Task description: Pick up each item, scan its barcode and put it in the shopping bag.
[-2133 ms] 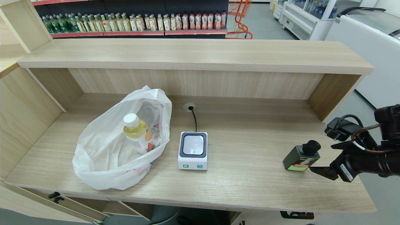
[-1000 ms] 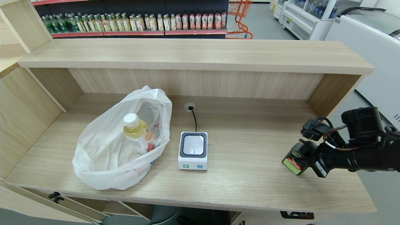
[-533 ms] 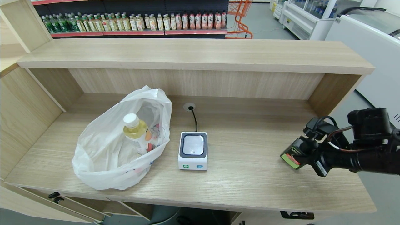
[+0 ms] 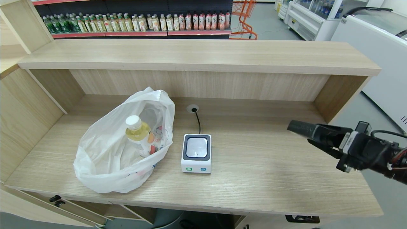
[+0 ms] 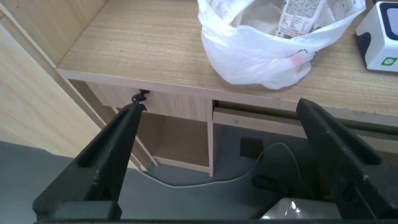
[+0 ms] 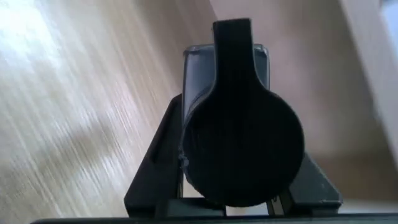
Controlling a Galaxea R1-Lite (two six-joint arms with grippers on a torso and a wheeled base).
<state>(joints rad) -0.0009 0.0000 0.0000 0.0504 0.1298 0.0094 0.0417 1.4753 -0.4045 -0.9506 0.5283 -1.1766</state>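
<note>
Since its barcode must meet the scanner (image 4: 196, 152) before bagging, I see my right jaws clamping the black-capped bottle (image 6: 242, 143) above the counter (image 4: 254, 171), left jaws gaping wide.

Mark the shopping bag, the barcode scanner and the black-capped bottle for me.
shopping bag (image 4: 95, 165), head view, on its white front wall.
barcode scanner (image 4: 196, 149), head view, on its glass scan window.
black-capped bottle (image 6: 242, 146), right wrist view, on its round black cap.
</note>
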